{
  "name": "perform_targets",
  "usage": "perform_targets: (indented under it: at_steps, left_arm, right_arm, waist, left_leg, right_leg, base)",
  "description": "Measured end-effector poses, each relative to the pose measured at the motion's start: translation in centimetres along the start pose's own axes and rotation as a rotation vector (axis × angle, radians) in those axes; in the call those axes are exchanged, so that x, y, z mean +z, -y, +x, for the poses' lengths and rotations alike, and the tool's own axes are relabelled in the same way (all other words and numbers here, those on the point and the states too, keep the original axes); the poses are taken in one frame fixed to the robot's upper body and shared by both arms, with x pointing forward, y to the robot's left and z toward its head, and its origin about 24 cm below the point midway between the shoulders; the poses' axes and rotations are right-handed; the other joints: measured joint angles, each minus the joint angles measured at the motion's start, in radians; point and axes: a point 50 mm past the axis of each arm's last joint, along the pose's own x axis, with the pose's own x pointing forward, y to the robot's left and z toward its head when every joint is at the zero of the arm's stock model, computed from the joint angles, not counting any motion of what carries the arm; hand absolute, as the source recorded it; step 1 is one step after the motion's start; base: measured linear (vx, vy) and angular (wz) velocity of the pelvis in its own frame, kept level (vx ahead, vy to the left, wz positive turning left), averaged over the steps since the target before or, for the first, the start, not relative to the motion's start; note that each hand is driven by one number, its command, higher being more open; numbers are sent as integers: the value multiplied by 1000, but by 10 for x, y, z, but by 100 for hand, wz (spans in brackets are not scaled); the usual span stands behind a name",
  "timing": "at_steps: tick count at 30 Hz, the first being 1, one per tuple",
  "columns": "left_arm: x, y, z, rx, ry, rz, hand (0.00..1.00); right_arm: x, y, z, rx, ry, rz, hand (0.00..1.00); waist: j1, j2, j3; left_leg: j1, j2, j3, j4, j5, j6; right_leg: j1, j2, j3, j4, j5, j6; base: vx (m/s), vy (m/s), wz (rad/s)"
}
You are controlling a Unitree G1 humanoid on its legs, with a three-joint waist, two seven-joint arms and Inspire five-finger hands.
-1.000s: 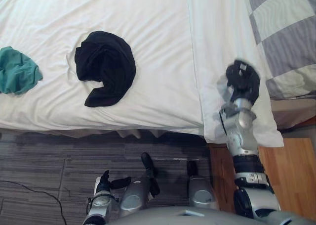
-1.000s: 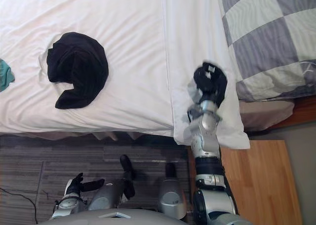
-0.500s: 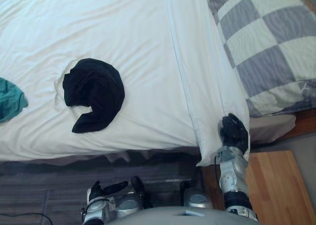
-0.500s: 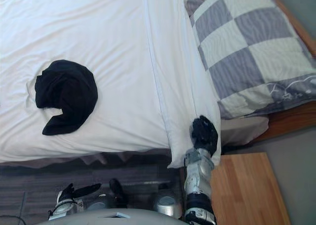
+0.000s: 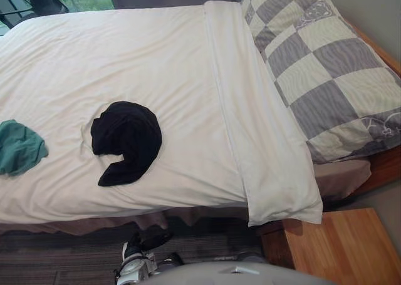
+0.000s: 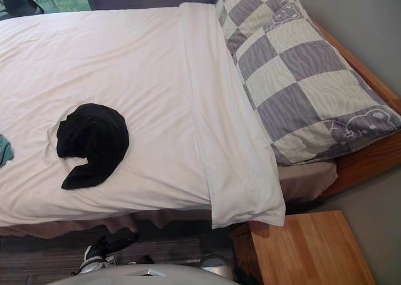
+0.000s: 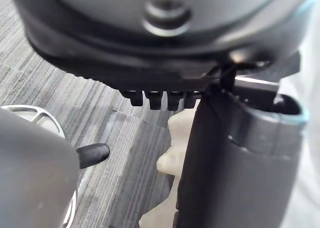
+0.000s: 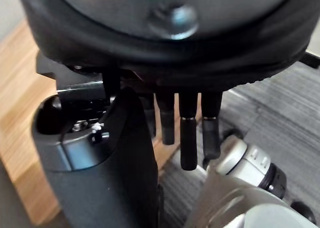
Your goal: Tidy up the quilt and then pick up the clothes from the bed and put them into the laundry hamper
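Note:
A black garment (image 5: pixel 125 141) lies crumpled on the white quilt (image 5: pixel 144 59), toward the bed's near edge. A teal garment (image 5: pixel 19 147) lies at the quilt's left. The quilt's folded-back top band (image 5: pixel 263 147) runs flat beside the pillow, and its corner hangs over the bed's side. My left hand (image 5: pixel 141 247) hangs low by the carpet in front of the bed, fingers (image 7: pixel 160 100) relaxed and holding nothing. My right hand (image 8: pixel 187 138) hangs with straight fingers over wood and grey carpet, with nothing in it.
A grey-and-cream checked pillow (image 5: pixel 326 66) fills the bed's head end at the right. A wooden nightstand (image 5: pixel 332 247) stands at the lower right by the bed's corner. Grey striped carpet (image 5: pixel 62 260) runs along the bed's front.
The camera has tilted up, showing more of the bed. My right hand, which rested on the quilt's folded corner, has come off it and dropped beside me.

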Motion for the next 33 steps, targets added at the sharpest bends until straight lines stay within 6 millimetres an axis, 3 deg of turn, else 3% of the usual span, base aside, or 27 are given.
perform_targets:
  at_steps: [4, 5, 6, 7, 8, 10, 11, 12, 14, 15, 16, 17, 18, 19, 20, 21, 22, 24, 25, 27, 29, 32, 33]
  left_arm:
    - [2, 3, 0, -20, 15, 48, 100]
    - [6, 3, 0, -27, 34, 67, 100]
    - [11, 4, 1, -28, 57, 55, 100]
    - [12, 3, 1, -23, 59, 42, 100]
    - [14, 0, 2, -12, 66, 45, 100]
    - [15, 2, 2, -20, 93, 120, 100]
    - [16, 2, 2, -25, 105, 136, 100]
    - [18, 2, 2, -33, 121, 172, 100]
    - [22, 3, 3, -43, 139, 241, 100]
    - [23, 5, 3, -53, 143, 258, 100]
    - [39, -10, 8, -9, 170, 288, 100]
    - [42, -13, 9, 12, 178, 296, 100]
    - [47, -15, 10, 18, 192, 321, 100]
    - [53, -13, 11, 1, 207, 357, 100]
    - [51, -12, 11, -8, 205, 373, 100]
    - [49, -6, 10, -36, 206, 407, 100]
    - [46, -3, 9, -59, 205, 422, 100]
    - [42, -3, 8, -82, 194, 439, 100]
    - [41, -1, 8, -96, 183, 446, 100]
    - [39, 1, 8, -119, 176, 473, 100]
    - [36, 8, 7, -144, 167, 480, 100]
    - [34, 18, 5, -171, 163, 471, 100]
    - [35, 21, 4, -180, 171, 487, 100]
  right_arm:
    - [14, -5, 2, 5, 68, -196, 100]
    - [15, -5, 2, 2, 74, -217, 100]
    - [18, -1, 3, -21, 89, -239, 100]
    - [22, 1, 4, -28, 99, -264, 100]
    - [27, 3, 5, -39, 112, -296, 100]
    - [36, 1, 7, -45, 139, -387, 100]
    - [37, -1, 7, -42, 148, -400, 100]
    - [41, -5, 7, -33, 159, -399, 100]
    - [46, -9, 7, -31, 169, -390, 100]
    - [46, -10, 7, -28, 169, -387, 100]
    - [34, -29, 6, 17, 125, -350, 100]
    - [28, -33, 6, 33, 110, -330, 100]
    - [23, -38, 4, 50, 101, -296, 100]
    - [21, -40, 4, 62, 90, -295, 100]
    - [22, -41, 4, 69, 93, -297, 100]
    - [27, -42, 4, 88, 112, -325, 100]
    - [33, -42, 5, 92, 131, -333, 100]
    - [44, -50, 4, 114, 172, -367, 100]
    - [47, -51, 4, 123, 184, -400, 100]
    - [47, -54, 2, 137, 203, -426, 100]
    - [48, -52, 2, 133, 228, -487, 100]
    - [48, -49, 1, 127, 249, -536, 100]
    - [50, -49, 2, 128, 258, -557, 100]
  waist:
    - [1, -4, -2]
    - [-2, -7, 0]
    - [2, -5, 4]
    - [4, -5, 4]
    - [5, -8, 6]
    - [-6, -7, 4]
    - [-6, -7, 4]
    - [-6, -9, 4]
    - [-15, -17, 5]
    - [-15, -27, 8]
    - [-11, -81, 20]
    - [-22, -83, 18]
    - [-38, -87, 15]
    - [-25, -112, 15]
    - [-12, -112, 13]
    - [-5, -102, 5]
    - [-6, -87, -1]
    - [-32, -73, 3]
    - [-30, -65, 8]
    - [-32, -61, 10]
    - [-37, -56, 13]
    - [-31, -43, 23]
    - [-29, -37, 25]
  left_leg:
    - [-66, -4, -70, 30, 14, 6]
    - [-112, 1, -95, 88, -3, 12]
    - [-214, 30, -112, 267, -76, 20]
    - [-236, 50, -100, 336, -108, 27]
    - [-246, 87, -85, 440, -146, 36]
    - [-233, 198, -121, 599, -221, 17]
    - [-230, 229, -138, 606, -228, 15]
    - [-220, 291, -176, 586, -232, 5]
    - [-200, 362, -240, 426, -180, 8]
    - [-188, 343, -276, 378, -194, -97]
    - [-202, 257, -285, 420, -208, -153]
    - [-234, 263, -312, 465, -232, -154]
    - [-278, 268, -343, 536, -270, -159]
    - [-275, 240, -323, 564, -297, -159]
    - [-272, 233, -305, 573, -308, -152]
    - [-274, 230, -263, 581, -317, -136]
    - [-273, 225, -239, 569, -314, -121]
    - [-255, 224, -230, 491, -290, -83]
    - [-227, 228, -227, 429, -261, -73]
    - [-201, 221, -221, 353, -214, -71]
    - [-179, 212, -222, 301, -168, -64]
    - [-131, 202, -207, 257, -119, -52]
    - [-136, 202, -199, 272, -119, -52]
  right_leg:
    - [-34, -14, -54, 23, -25, 5]
    - [-48, -25, -73, 31, -23, 5]
    - [-67, -47, -107, 34, -9, 11]
    - [-69, -56, -114, 35, -4, 14]
    - [-65, -73, -115, 38, 0, 21]
    - [-64, -113, -104, 48, 17, 50]
    - [-65, -121, -97, 48, 23, 61]
    - [-83, -141, -84, 50, 36, 85]
    - [-108, -197, -82, 50, 64, 137]
    - [-112, -223, -83, 49, 75, 158]
    - [-113, -276, -62, 32, 88, 168]
    - [-107, -266, -59, 21, 90, 169]
    - [-82, -240, -44, -7, 122, 166]
    - [-86, -254, -67, -3, 212, 149]
    - [-106, -265, -70, 8, 235, 136]
    - [-168, -275, -70, 49, 278, 20]
    - [-206, -272, -92, 68, 323, -39]
    - [-241, -183, -141, 148, 238, -5]
    - [-245, -97, -136, 179, 140, -4]
    - [-202, 3, -174, 144, 61, -19]
    - [-168, 1, -219, 115, 48, -11]
    - [-84, 7, -243, 43, 18, -56]
    - [-73, 7, -240, 28, 13, -50]
  base:
    - [-156, -34, 41]
    - [-144, 13, 92]
    - [-88, 35, 68]
    - [-95, 97, 47]
    - [-16, 176, 4]
    - [36, 295, -4]
    - [86, 378, -2]
    - [90, 440, 8]
    - [77, 569, 23]
    - [67, 578, 27]
    - [33, 442, 31]
    - [22, 445, 51]
    - [37, 406, 41]
    - [43, 318, 10]
    - [28, 424, -47]
    - [-15, 312, -70]
    - [8, 452, -60]
    - [60, 205, -23]
    - [61, 27, -6]
    - [46, -29, 7]
    - [33, -92, 28]
    - [43, -133, 34]
    - [-2, -97, 13]
